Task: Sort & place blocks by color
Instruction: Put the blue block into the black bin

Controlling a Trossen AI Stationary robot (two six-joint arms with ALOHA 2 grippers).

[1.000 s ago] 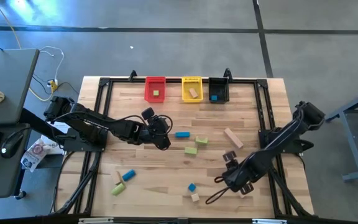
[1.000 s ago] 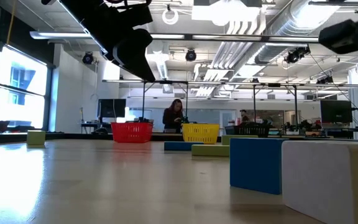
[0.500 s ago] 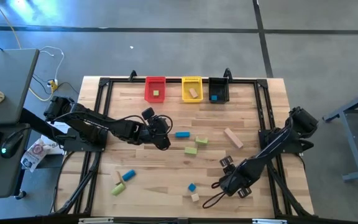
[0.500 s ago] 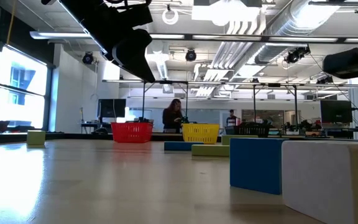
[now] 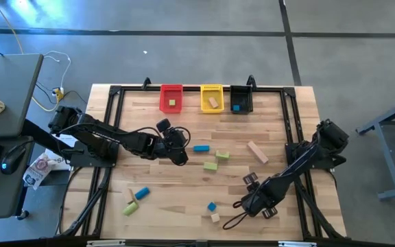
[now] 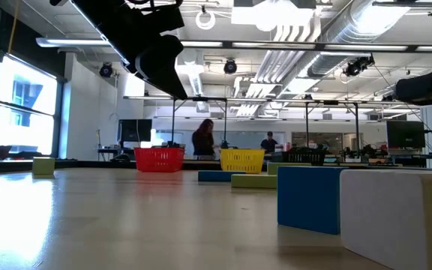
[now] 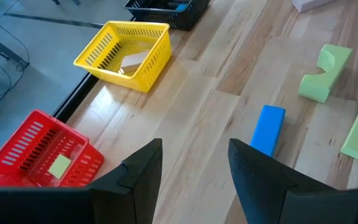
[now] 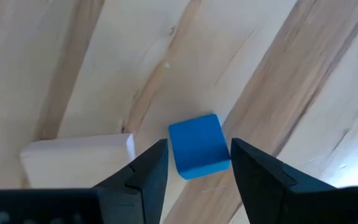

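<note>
My right gripper (image 5: 247, 200) (image 8: 197, 144) points down near the table's front edge, fingers open. In its wrist view a blue cube (image 8: 197, 146) shows between the fingertips, resting flat on the table, with a tan block (image 8: 76, 158) beside it. I cannot tell that the fingers touch it. In the high view another blue cube (image 5: 212, 206) and a tan cube (image 5: 215, 217) lie just left of that gripper. My left gripper (image 5: 181, 156) (image 7: 194, 149) hangs open above the table's middle left, short of a blue bar (image 7: 268, 129).
A red bin (image 5: 171, 97), a yellow bin (image 5: 212, 98) and a black bin (image 5: 241, 100) stand along the far edge, each with a block inside. Green blocks (image 5: 222, 156), a tan bar (image 5: 257, 152) and a blue and green pair (image 5: 136, 199) lie scattered.
My right gripper has come down toward the table and a little toward the near edge, over the blue cube, its fingers still apart. No block has moved.
</note>
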